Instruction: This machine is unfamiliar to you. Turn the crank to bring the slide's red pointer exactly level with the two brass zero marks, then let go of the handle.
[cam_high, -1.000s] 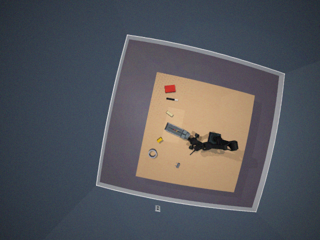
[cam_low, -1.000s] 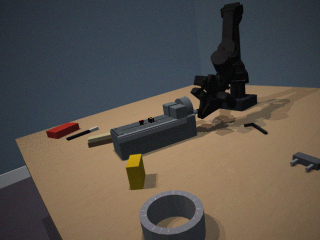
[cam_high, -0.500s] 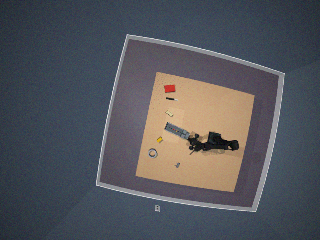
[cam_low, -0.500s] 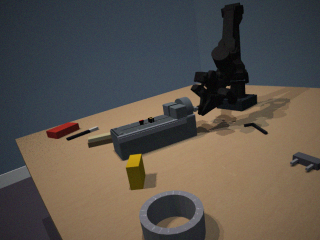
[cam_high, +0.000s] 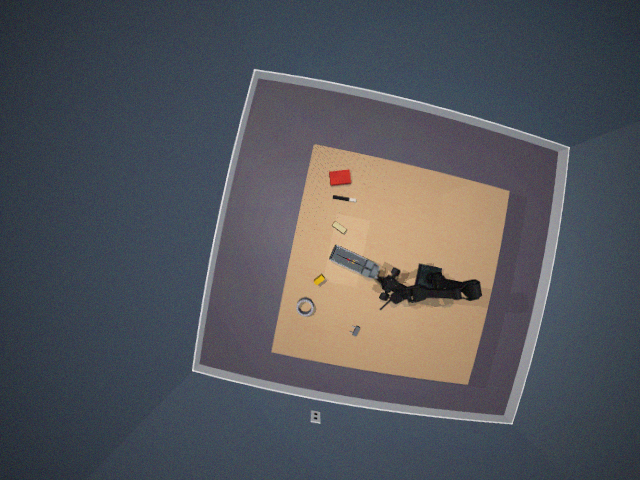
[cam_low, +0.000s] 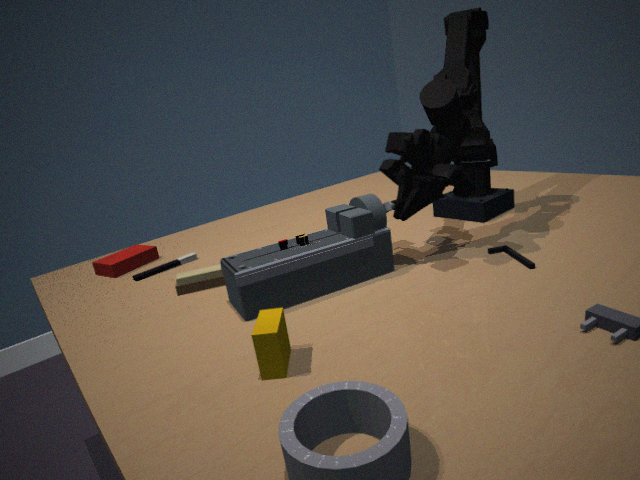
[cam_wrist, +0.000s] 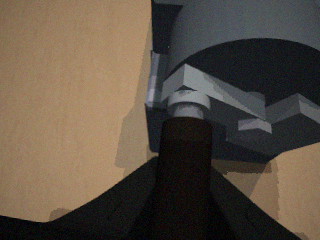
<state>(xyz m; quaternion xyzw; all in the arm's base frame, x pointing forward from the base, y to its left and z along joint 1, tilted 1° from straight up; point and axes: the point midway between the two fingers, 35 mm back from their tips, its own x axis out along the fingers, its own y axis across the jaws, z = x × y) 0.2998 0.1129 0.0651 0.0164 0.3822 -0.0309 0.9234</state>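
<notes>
The grey machine (cam_high: 343, 263) (cam_low: 310, 281) lies with its crank end toward the arm. Its red pointer (cam_high: 347, 259) (cam_low: 282, 243) stands apart from the brass zero marks (cam_high: 354, 261) (cam_low: 301, 239), on the side away from the crank; a short gap shows between them. The pale crank arm (cam_wrist: 220, 92) lies across the front of the round hub (cam_low: 368, 204). My gripper (cam_low: 397, 209) (cam_wrist: 179, 169) is shut on the crank handle (cam_low: 389, 206) (cam_wrist: 189, 102), whose pale collar shows beyond the fingertips. The handle's dark grip shows between the fingers.
A yellow block (cam_high: 319, 280) (cam_low: 271, 346) and a grey ring (cam_high: 305, 306) (cam_low: 343, 459) stand beside the machine. A pale bar (cam_high: 339, 227), a marker (cam_high: 341, 197) and a red block (cam_high: 339, 177) lie on its other side. A hex key (cam_low: 516, 254) and a grey pronged part (cam_high: 356, 330) also lie on the table.
</notes>
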